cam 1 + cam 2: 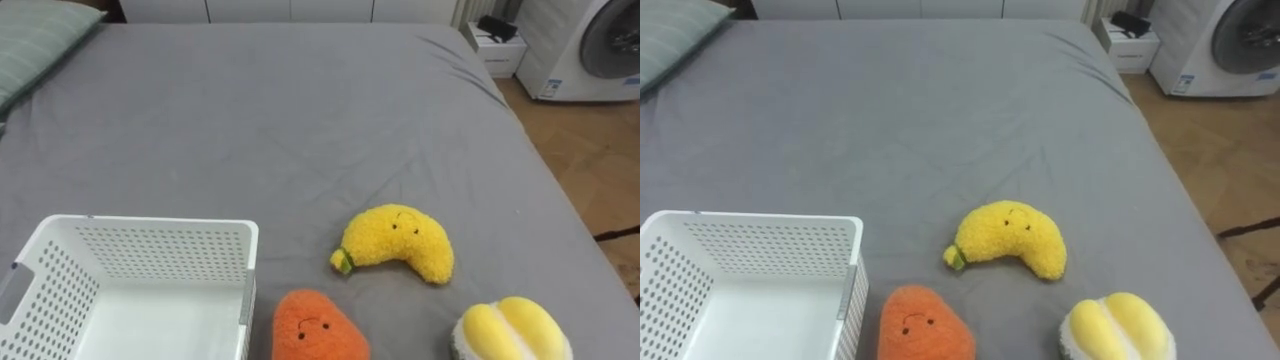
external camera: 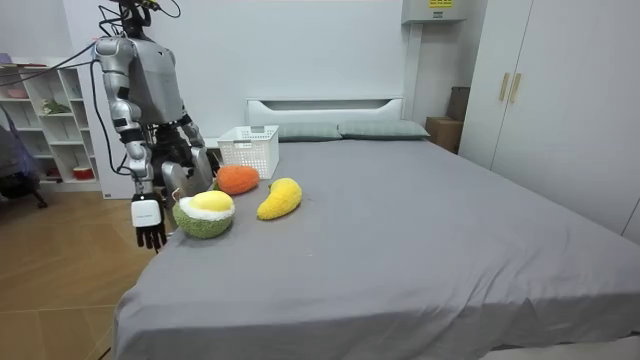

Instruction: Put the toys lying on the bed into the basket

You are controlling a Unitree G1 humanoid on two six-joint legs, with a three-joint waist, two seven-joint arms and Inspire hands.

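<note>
Grey fitted sheet covers the wide bed (image 1: 300,120), and the three toys lie on it near the edge closest to the robot. A yellow curved plush banana with a small stitched face (image 1: 395,243) rests on its side, green stem end pointing toward the robot's left. Just nearer lies an orange rounded plush toy with a face (image 1: 318,328). It is close beside the right wall of a white perforated plastic basket (image 1: 160,250), with a narrow strip of sheet between them. To the robot's right sits a plush fruit with pale yellow lobes in a green shell (image 1: 512,330), apart from the banana. All three toys are outside the basket.

A grey-green pillow (image 1: 35,40) lies at the far left of the bed. Past the bed's right side are a wooden floor (image 1: 590,150) and a white washing machine (image 1: 590,45).

In the room view the robot stands upright at the bedside, on the room view's left, facing the toys. The right robot hand (image 2: 150,235) hangs by its side below the mattress edge, fingers loose and pointing down, holding nothing. The left robot hand (image 2: 196,158) is low in front of the body near the basket; I cannot tell its state.
</note>
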